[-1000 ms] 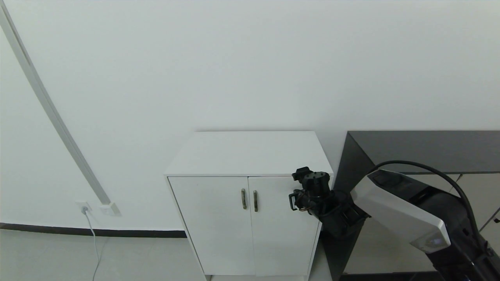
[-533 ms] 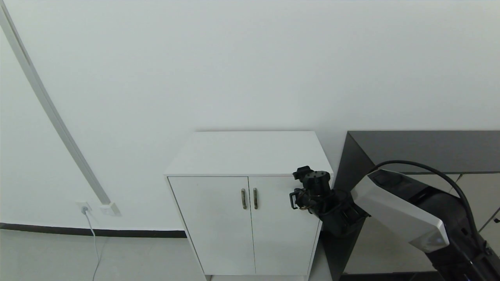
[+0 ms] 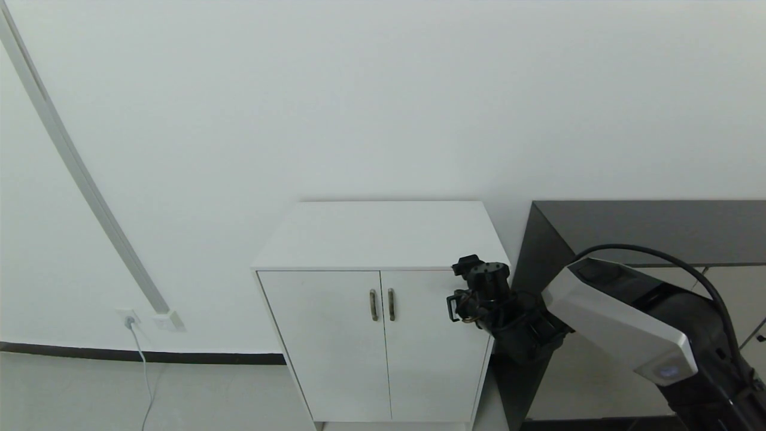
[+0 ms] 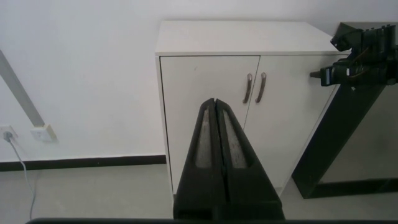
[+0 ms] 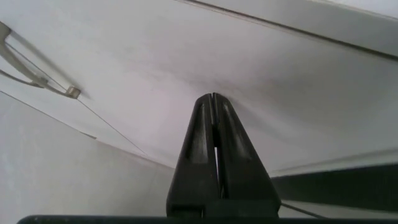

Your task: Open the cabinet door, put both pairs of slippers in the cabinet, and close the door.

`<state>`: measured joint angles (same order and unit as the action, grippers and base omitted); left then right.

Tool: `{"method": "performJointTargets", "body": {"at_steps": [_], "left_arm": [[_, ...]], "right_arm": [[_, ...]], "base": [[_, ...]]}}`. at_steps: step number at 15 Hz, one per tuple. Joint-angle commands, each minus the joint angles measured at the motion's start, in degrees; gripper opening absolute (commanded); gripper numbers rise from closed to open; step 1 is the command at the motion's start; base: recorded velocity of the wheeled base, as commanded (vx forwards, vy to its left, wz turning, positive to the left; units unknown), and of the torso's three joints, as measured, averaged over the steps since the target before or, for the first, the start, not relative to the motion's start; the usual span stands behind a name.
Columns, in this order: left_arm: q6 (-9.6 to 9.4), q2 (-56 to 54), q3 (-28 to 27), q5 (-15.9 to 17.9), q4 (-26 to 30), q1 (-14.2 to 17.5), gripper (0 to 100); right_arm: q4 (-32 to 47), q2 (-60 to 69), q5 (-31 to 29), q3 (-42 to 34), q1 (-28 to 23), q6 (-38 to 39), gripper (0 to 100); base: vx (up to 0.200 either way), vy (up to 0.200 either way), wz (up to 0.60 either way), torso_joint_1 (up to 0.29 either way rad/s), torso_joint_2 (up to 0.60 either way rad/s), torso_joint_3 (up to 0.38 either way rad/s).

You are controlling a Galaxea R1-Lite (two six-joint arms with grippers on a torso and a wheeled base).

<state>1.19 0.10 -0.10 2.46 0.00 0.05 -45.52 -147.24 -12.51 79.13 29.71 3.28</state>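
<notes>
The white cabinet (image 3: pixel 377 236) stands against the wall with both doors closed, its two metal handles (image 3: pixel 382 305) side by side at the centre seam. My right gripper (image 3: pixel 462 305) is shut and empty, held close against the upper outer part of the right door (image 3: pixel 431 353). In the right wrist view its shut fingertips (image 5: pixel 213 99) point at the white door panel (image 5: pixel 155 68), with a handle (image 5: pixel 34 71) off to one side. My left gripper (image 4: pixel 215 102) is shut and empty, held well back from the cabinet (image 4: pixel 205 93), facing the left door.
A dark grey cabinet (image 3: pixel 646 230) stands directly to the right of the white one. A slanted white cable duct (image 3: pixel 78 173) runs down the wall to a socket with a plugged-in cord (image 3: pixel 128 320). Bare floor (image 3: pixel 179 395) lies left of the cabinet.
My right arm has shifted slightly to the right along the door front. The cabinet doors stay closed.
</notes>
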Motion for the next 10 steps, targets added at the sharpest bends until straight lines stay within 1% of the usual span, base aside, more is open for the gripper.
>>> {"method": "performJointTargets", "body": {"at_steps": [1, 4, 6, 9, 10], "left_arm": [[0.04, 0.0, 0.0, 0.0, 0.0, 0.0, 0], [0.12, 0.0, 0.0, 0.0, 0.0, 0.0, 0], [0.12, 0.0, 0.0, 0.0, 0.0, 0.0, 0], [0.12, 0.0, 0.0, 0.0, 0.0, 0.0, 0], [0.04, 0.0, 0.0, 0.0, 0.0, 0.0, 0]], "right_arm": [[-0.8, 4.2, -1.0, -4.2, 0.0, 0.9, 0], [-2.4, 10.0, -3.0, -13.7, -0.2, 1.1, 0], [-7.7, 15.4, -6.7, -22.6, -0.7, 1.0, 0], [-11.0, 26.1, -7.1, -35.8, -2.6, 1.0, 0], [-11.0, 28.8, -7.2, -38.3, -3.3, 1.0, 0]], "base": [[0.000, 0.000, 0.00, 0.000, 0.00, 0.000], [0.000, 0.000, 0.00, 0.000, 0.00, 0.000], [0.000, 0.000, 0.00, 0.000, 0.00, 0.000], [0.000, 0.000, 0.00, 0.000, 0.00, 0.000], [0.000, 0.000, 0.00, 0.000, 0.00, 0.000]]}}
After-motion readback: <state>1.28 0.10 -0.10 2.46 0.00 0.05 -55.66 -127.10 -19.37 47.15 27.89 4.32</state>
